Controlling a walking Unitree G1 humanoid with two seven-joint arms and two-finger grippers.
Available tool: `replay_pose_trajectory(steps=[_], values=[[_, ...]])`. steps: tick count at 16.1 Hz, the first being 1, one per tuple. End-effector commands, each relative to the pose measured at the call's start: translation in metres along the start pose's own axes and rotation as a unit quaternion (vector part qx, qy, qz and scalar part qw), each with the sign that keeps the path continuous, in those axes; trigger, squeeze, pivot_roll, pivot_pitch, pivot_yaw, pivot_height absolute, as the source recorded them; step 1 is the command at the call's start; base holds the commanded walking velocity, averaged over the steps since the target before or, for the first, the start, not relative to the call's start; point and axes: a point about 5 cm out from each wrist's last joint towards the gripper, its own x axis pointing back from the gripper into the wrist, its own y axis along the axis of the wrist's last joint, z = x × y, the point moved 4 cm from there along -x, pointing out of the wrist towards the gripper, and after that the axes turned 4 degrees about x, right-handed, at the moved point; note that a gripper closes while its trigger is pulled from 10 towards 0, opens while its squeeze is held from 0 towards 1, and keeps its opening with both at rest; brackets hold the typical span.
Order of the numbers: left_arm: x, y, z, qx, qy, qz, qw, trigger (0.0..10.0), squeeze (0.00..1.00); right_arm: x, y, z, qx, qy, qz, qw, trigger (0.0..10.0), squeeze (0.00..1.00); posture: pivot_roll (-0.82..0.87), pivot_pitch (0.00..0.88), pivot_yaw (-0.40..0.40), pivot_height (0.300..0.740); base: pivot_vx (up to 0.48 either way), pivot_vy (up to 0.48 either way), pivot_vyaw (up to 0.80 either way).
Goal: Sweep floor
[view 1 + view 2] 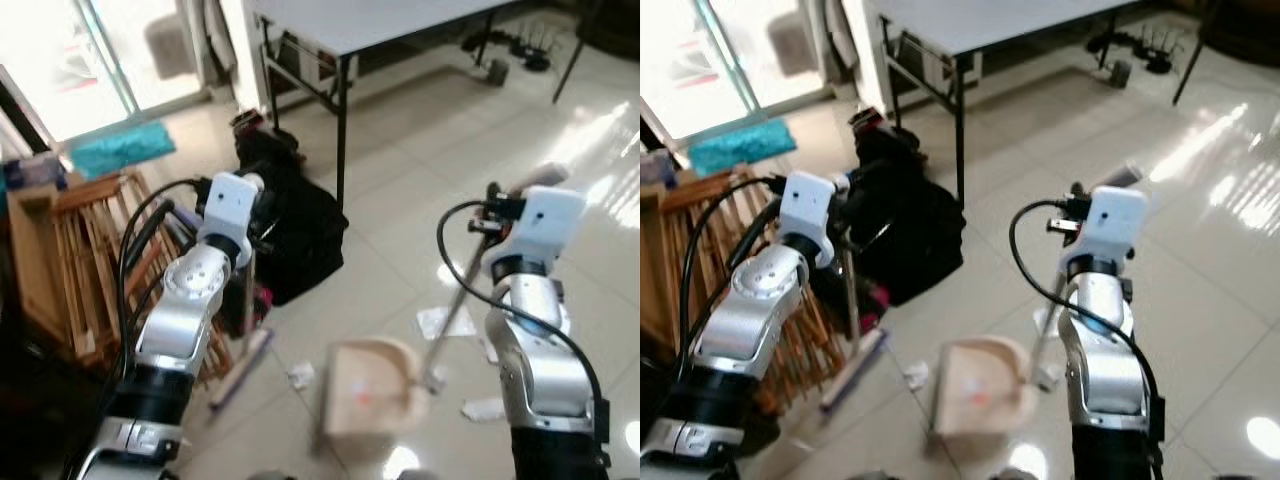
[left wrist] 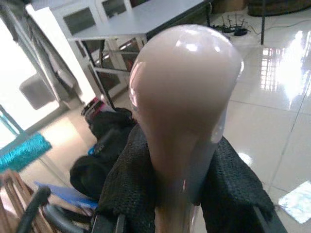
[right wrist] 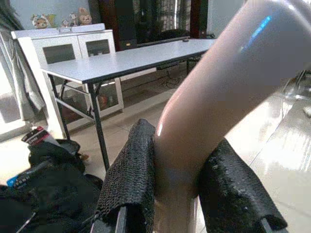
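While both arms are raised over the tiled floor (image 1: 400, 200), the left gripper (image 1: 255, 195) holds the broom (image 1: 240, 365) by its handle top and the right gripper (image 1: 500, 205) holds the dustpan (image 1: 370, 385) by its long handle. From the left eye, the broom head rests on the tiles beside a wooden rack (image 1: 80, 250) and a black bag (image 1: 300, 240), the pan sits mouth-up between the arms, and paper scraps (image 1: 445, 322) lie just right of it, with one scrap (image 1: 300, 375) between broom and pan. A table (image 1: 380, 20) stands behind.

The right eye shows the same layout, pan (image 1: 980, 385) low between the arms.

At the left wrist, the black fingers (image 2: 126, 189) are closed on the broom's rounded handle end (image 2: 184, 107).

At the right wrist, the fingers (image 3: 131, 170) clamp the pan's handle (image 3: 218, 97).

The step in hand looks like gathering: tools gripped, litter not yet in the pan. Next, the broom head likely needs to swing behind the scraps and draw them toward the pan's mouth, with the pan lip held flat on the tiles.
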Motion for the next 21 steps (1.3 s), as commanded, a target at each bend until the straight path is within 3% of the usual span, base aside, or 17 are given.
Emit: replay_pose_trajectory(steps=[1,7,9,14,19,21], values=[[-0.002,0.010,-0.005,-0.003,-0.003,-0.023,1.000,10.0,0.00,-0.002,0.002,-0.002,0.009,-0.010,-0.012,1.000,10.0,0.00,-0.08,0.062,0.072,0.740,0.296,0.000,0.00],[0.002,0.000,-0.008,0.008,-0.003,-0.015,1.000,10.0,0.00,-0.003,0.003,0.005,0.038,-0.009,-0.041,0.998,10.0,0.00,-0.08,0.084,0.063,0.740,0.299,0.000,0.00],[0.003,0.000,-0.007,0.010,0.007,-0.017,1.000,10.0,0.00,-0.007,0.008,0.010,0.046,0.004,-0.062,0.997,10.0,0.00,-0.07,0.109,0.025,0.740,0.302,0.000,0.00],[0.012,0.006,0.003,0.004,0.043,-0.027,0.999,10.0,0.00,-0.013,0.006,0.018,0.008,0.045,-0.073,0.996,10.0,0.00,0.00,0.162,-0.019,0.740,0.299,0.000,0.00],[0.019,0.010,0.007,-0.016,0.032,-0.021,0.999,10.0,0.00,-0.015,0.003,0.020,0.001,0.048,-0.080,0.996,10.0,0.00,0.03,0.230,0.017,0.740,0.299,0.000,0.00],[0.016,0.011,0.003,-0.018,0.021,-0.019,0.999,10.0,0.00,-0.016,0.002,0.020,-0.010,0.049,-0.085,0.995,10.0,0.00,0.04,0.248,0.035,0.740,0.302,0.000,0.00]])
